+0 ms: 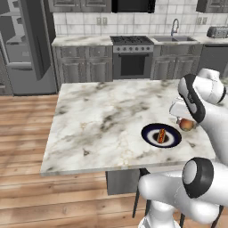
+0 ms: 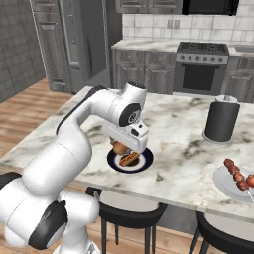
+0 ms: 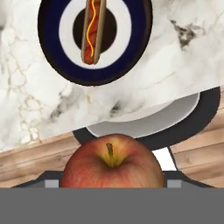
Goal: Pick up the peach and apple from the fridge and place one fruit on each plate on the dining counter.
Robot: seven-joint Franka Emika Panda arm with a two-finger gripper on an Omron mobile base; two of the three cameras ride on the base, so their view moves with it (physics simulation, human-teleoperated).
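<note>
You have the apple (image 3: pixel 111 164) in the hand (image 1: pixel 186 121), stem up, carried above the near edge of the worktop (image 1: pixel 111 111). In the hand view it sits right between the fingertips, so the hand looks closed to about the fruit's width and gripping it; the fingers themselves show on either side of the apple, and it hangs there clear of any surface.

Just beyond it, set in from that near edge, lies the dark navy plate (image 3: pixel 94 39) with a pale ring. It already carries a hot dog (image 3: pixel 92 28), laid across its middle. Under the apple, past the edge, you look down on a stool (image 3: pixel 144 120) and the wooden floor (image 3: pixel 26 157), so the fruit is not over the plate yet and, I judge, needs to go forward before release.

Towards the worktop's right end, a white plate (image 2: pixel 225 184) holds a skewer of meat (image 2: pixel 238 178), with a dark cylinder (image 2: pixel 221 119) standing further back. The fridge (image 1: pixel 24 44) stands at the far left of the room.
</note>
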